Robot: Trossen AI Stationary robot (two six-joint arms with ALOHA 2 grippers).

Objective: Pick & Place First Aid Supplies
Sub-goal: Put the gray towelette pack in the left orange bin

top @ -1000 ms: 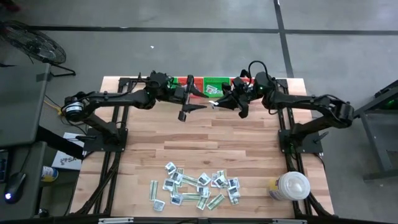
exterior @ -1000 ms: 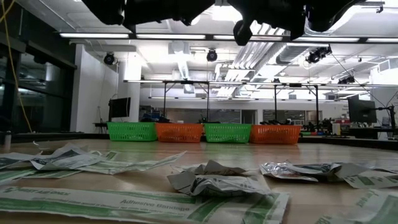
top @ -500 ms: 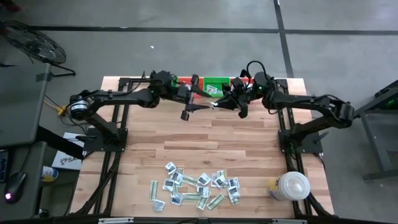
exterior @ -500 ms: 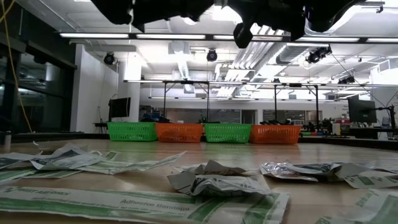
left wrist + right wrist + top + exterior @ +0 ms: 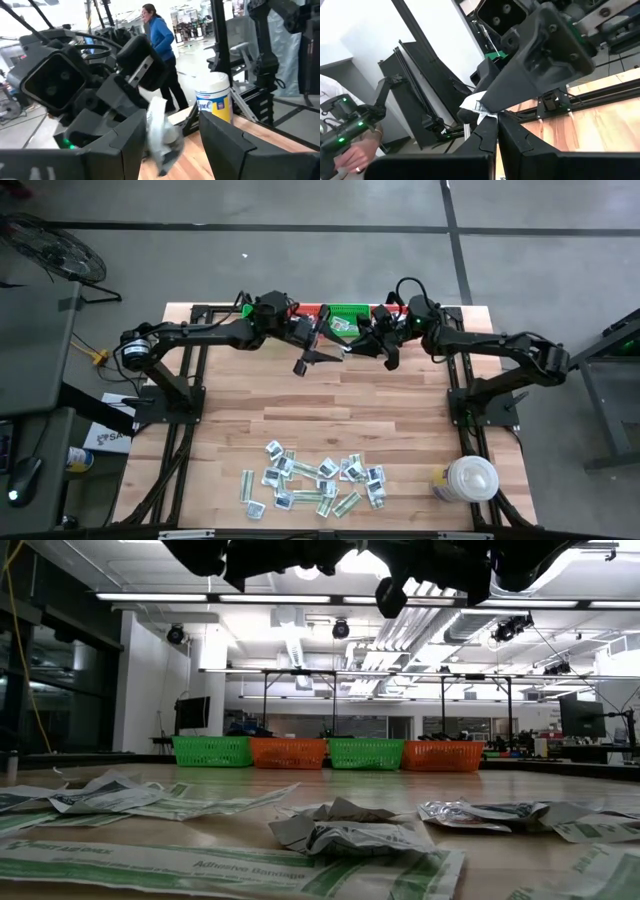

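Observation:
A small white-grey packet (image 5: 161, 132) of the first aid supplies hangs high over the table's far middle, with my right gripper (image 5: 495, 122) shut on it. My left gripper (image 5: 172, 119) is open and level, one finger on each side of the hanging packet; whether a finger touches it, I cannot tell. From above, the two grippers, left (image 5: 325, 342) and right (image 5: 353, 340), meet in front of the baskets. Several more packets (image 5: 315, 485) lie flat in a loose pile near the table's near edge. My right gripper pinches the packet's upper end (image 5: 156, 102) between its two shut fingers, which come level from the table's right side. The packet hangs crumpled below the fingers, clear of the table.
Green and orange baskets (image 5: 288, 753) stand in a row along the far edge, a green one (image 5: 352, 311) right behind the grippers. A big white round lidded container (image 5: 470, 478) stands at the near right. A person in blue (image 5: 157, 37) stands beyond the table.
My left gripper has moved toward the table's right edge, up to the right gripper and its packet, swinging a little as it went. Its fingers have stayed open.

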